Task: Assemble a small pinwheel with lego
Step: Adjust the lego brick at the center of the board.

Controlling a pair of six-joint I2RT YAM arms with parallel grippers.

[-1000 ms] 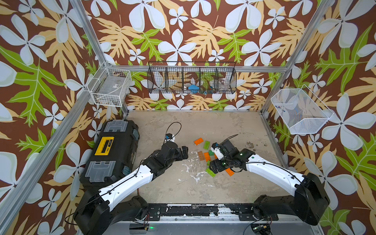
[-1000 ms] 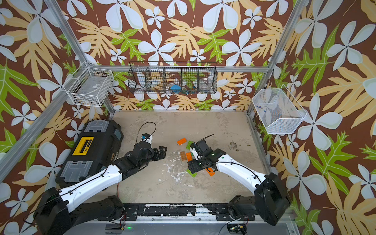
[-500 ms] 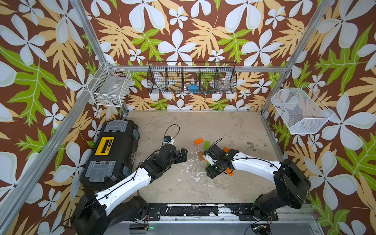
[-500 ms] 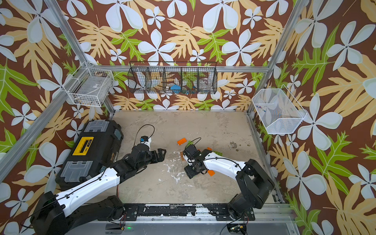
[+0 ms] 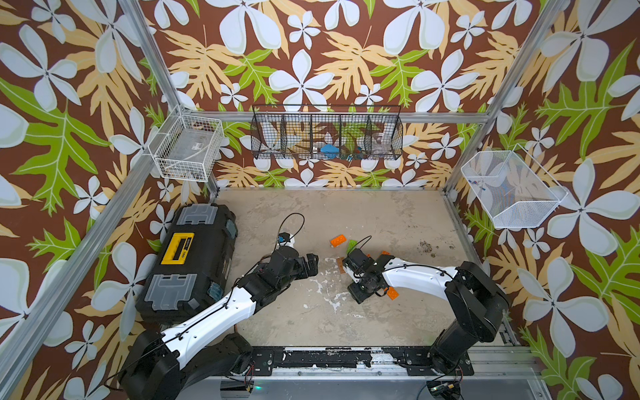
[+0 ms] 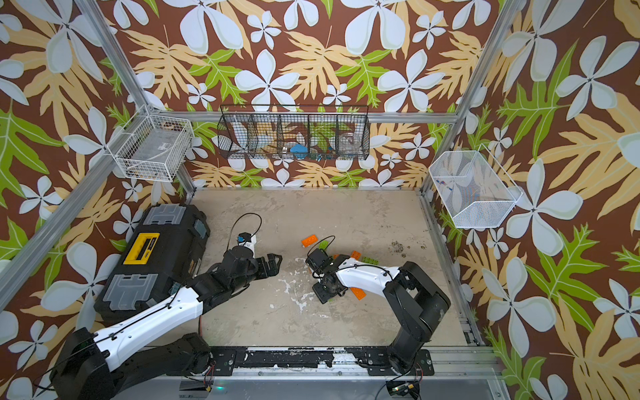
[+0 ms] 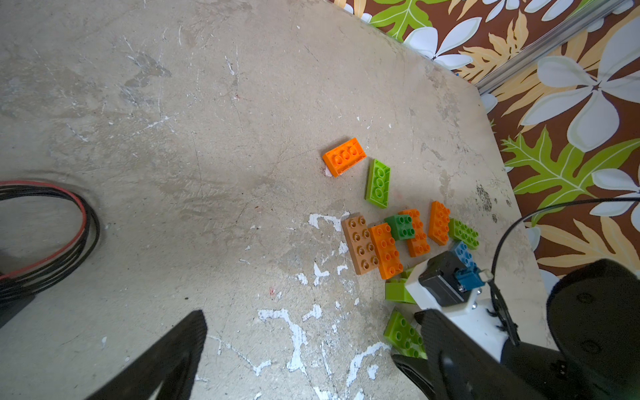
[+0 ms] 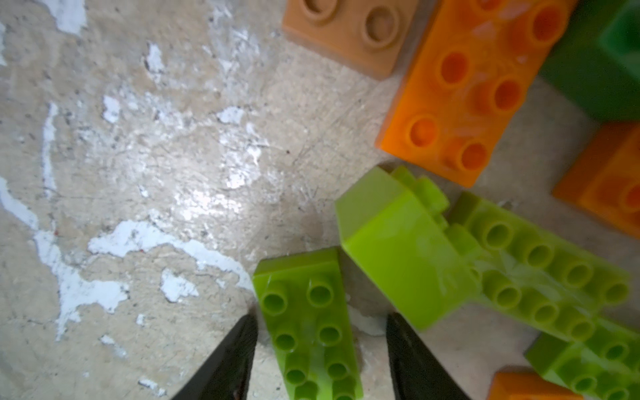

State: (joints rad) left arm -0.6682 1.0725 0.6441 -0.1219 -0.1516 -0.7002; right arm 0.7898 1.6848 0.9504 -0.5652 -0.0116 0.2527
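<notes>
Straddling lime brick (image 8: 311, 346) with right gripper (image 8: 320, 318), half-spread, not clamping: one finger (image 8: 235, 356) at its edge, other just clear. Lying studs-up near brown brick (image 8: 346, 31). Holding left gripper (image 7: 304, 360) spread wide, empty, well apart from brown brick.

Two high stereo overviews downward; wrist cameras low over shared lego (image 7: 386, 251)

Mostly orange and lime lego bricks (image 7: 386, 251) lie loosely clustered.
</notes>
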